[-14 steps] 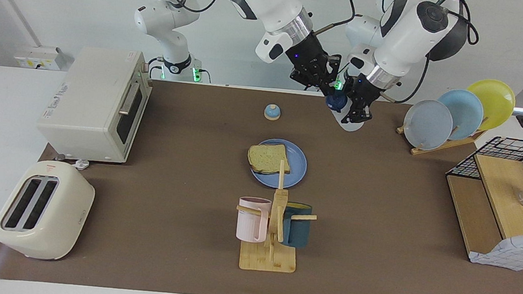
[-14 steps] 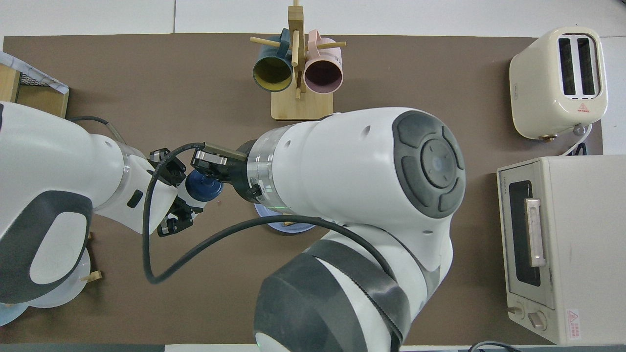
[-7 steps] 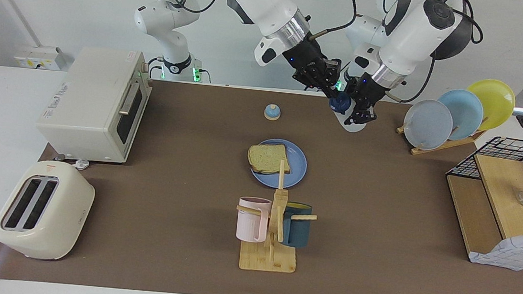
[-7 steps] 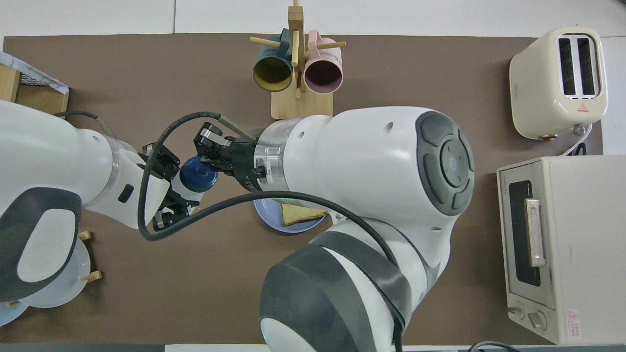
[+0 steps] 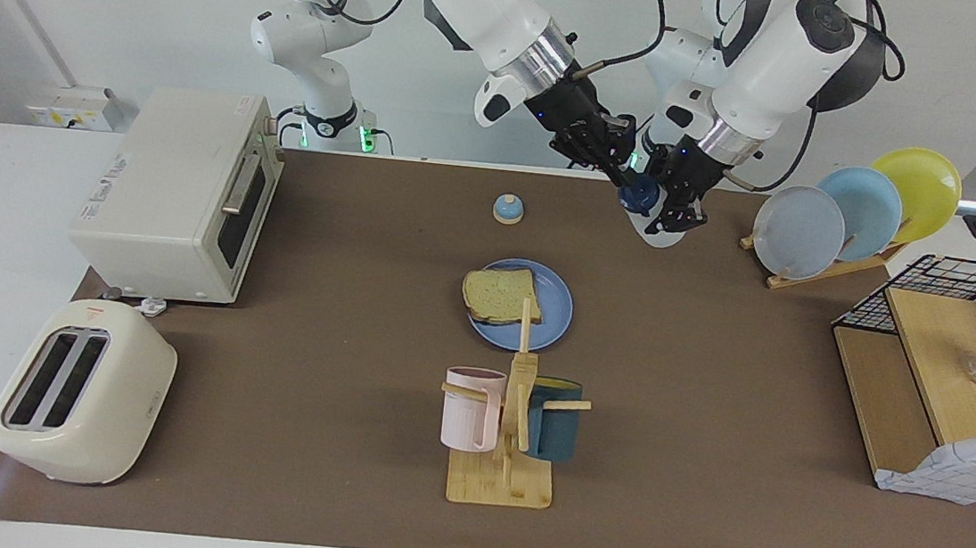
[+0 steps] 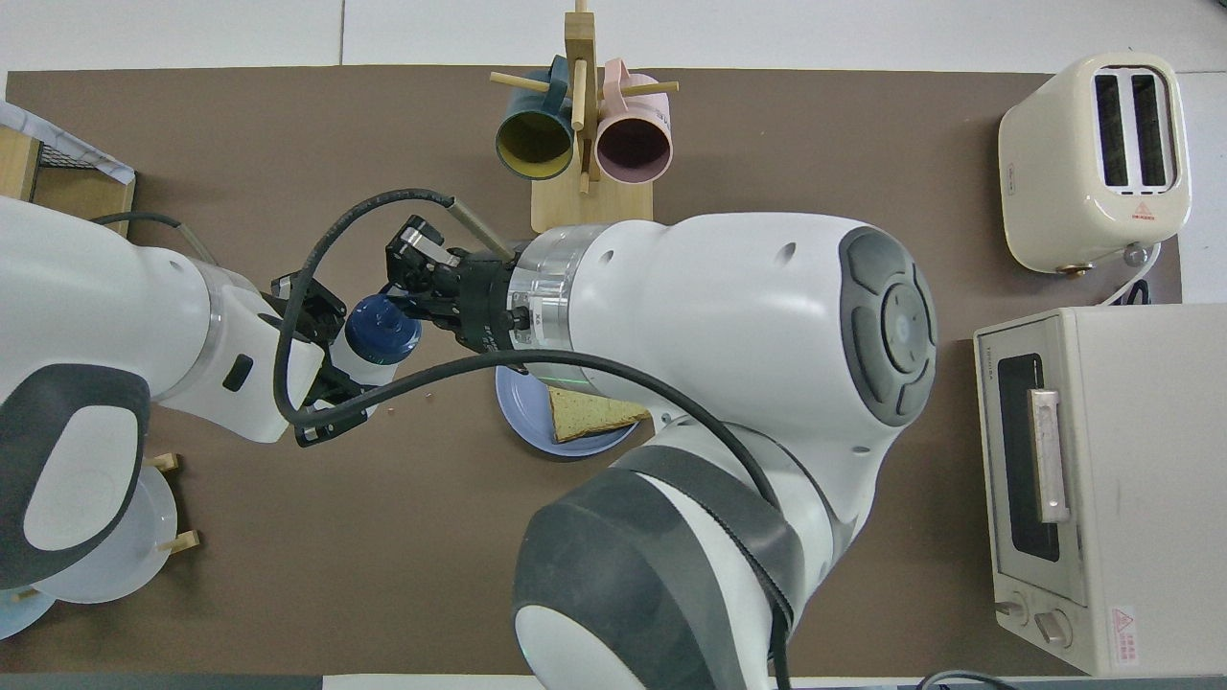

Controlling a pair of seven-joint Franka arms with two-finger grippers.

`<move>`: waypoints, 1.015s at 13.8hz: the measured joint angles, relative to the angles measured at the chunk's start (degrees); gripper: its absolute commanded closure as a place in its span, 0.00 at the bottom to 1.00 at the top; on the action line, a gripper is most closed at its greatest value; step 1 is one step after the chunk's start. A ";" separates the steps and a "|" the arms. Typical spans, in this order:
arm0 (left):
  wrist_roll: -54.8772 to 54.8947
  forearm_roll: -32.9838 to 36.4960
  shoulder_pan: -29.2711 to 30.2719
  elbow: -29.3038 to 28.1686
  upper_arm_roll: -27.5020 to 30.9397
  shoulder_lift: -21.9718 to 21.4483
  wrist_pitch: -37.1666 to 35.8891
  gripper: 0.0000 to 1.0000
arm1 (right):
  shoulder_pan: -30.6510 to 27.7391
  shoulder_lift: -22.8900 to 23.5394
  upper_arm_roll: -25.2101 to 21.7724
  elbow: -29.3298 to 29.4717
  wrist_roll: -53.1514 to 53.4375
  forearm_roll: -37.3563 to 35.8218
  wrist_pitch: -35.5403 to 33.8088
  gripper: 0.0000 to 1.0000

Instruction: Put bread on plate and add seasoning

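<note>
— What is the left gripper (image 5: 671,209) doing?
— It is clamped around the body of the seasoning (image 5: 648,216), a white squeeze bottle held tilted in the air over the middle of the table, front to back, between the bell (image 5: 508,209) and the plate rack (image 5: 821,252).
— And the right gripper (image 5: 621,177)?
— Its fingertips are pinched on the bottle's dark blue cap (the two grippers almost touch there).
— Where is the bread (image 5: 501,295)?
— Lying on the plate (image 5: 554,314), toward the right arm's side of it. The plate sits mid-table, with the mug stand (image 5: 505,455) just beside it, farther from the robots.
</note>
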 measured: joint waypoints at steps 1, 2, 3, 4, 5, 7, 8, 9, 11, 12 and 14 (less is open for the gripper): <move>-0.12 0.00 0.11 -0.01 0.01 0.00 0.03 1.00 | 0.00 -0.02 0.01 -0.26 0.12 0.24 0.98 1.00; -0.14 0.01 0.24 -0.07 0.01 0.03 -0.02 1.00 | -0.03 -0.06 -0.01 -0.40 0.25 0.36 1.90 1.00; 0.54 -0.01 0.15 -0.63 -0.27 -0.02 -0.96 1.00 | -0.17 -0.04 -0.09 -0.32 0.52 0.96 4.72 1.00; 0.68 -0.04 -0.19 -1.08 -0.77 -0.04 -1.07 1.00 | -0.43 -0.02 -0.20 -0.42 0.53 2.02 6.32 1.00; 0.68 -0.05 -0.52 -1.14 -1.14 -0.05 -1.06 1.00 | -0.82 0.01 -0.21 -0.71 0.53 2.55 6.84 1.00; 0.68 -0.05 -0.54 -1.14 -1.46 -0.06 -1.06 1.00 | -1.22 0.03 -0.23 -1.44 0.41 2.66 7.07 0.49; 0.68 -0.05 -0.53 -1.14 -1.42 -0.06 -1.07 1.00 | -1.22 0.03 -0.22 -1.75 0.35 2.66 7.21 0.00; 0.68 -0.05 -0.53 -1.21 -1.40 -0.06 -1.21 1.00 | -1.23 0.00 -0.23 -1.94 0.15 2.66 7.47 0.00; 0.70 -0.05 -0.52 -1.99 -1.39 -0.05 -1.64 1.00 | -1.51 -0.25 -0.35 -2.10 -2.85 2.66 7.62 0.00; 0.70 -0.05 -0.52 -2.21 -1.39 -0.05 -1.68 1.00 | -1.72 -0.56 -0.40 -2.61 -5.63 2.63 6.97 0.00; 0.70 -0.05 -0.52 -2.37 -1.39 -0.06 -1.71 1.00 | -3.14 -1.51 -0.59 -4.49 -12.10 1.68 3.59 0.00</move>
